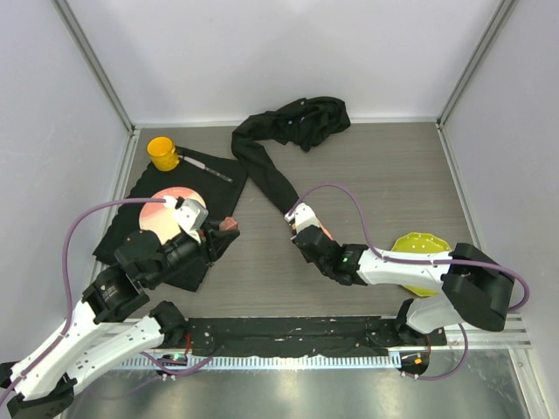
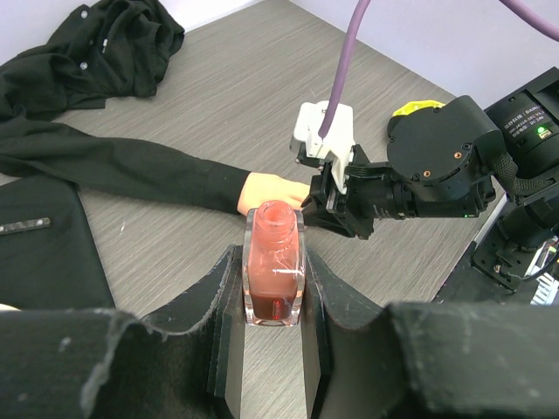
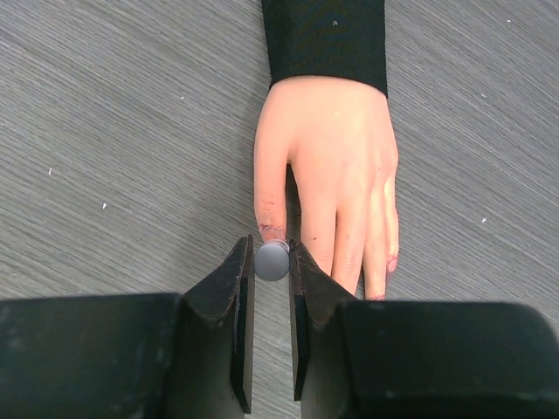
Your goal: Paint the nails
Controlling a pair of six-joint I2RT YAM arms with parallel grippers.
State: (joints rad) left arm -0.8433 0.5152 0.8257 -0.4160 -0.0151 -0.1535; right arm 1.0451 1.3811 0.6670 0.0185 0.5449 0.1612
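Grey wood-grain tabletop [image 1: 384, 166], plain pale walls [image 1: 288, 52] around. Nearest, left gripper [image 2: 272, 292] clamped tight on an uncapped glass bottle of pinkish-red polish [image 2: 274, 253]. Further out, right gripper [image 3: 271, 284] nearly closed, pinching a small round grey cap [image 3: 272, 260] right over the thumb of the pale peach mannequin hand [image 3: 336, 157] lying flat mid-table. Tiny pinkish-red nails [image 3: 392, 260] mostly hidden behind that gripper. Black sleeve [image 3: 325, 39] cut off up top. White print [image 2: 524, 122] on right arm's housing unreadable.

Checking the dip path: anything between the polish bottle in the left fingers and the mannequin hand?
Nothing. In the top view, only bare tabletop separates the polish bottle from the mannequin hand.
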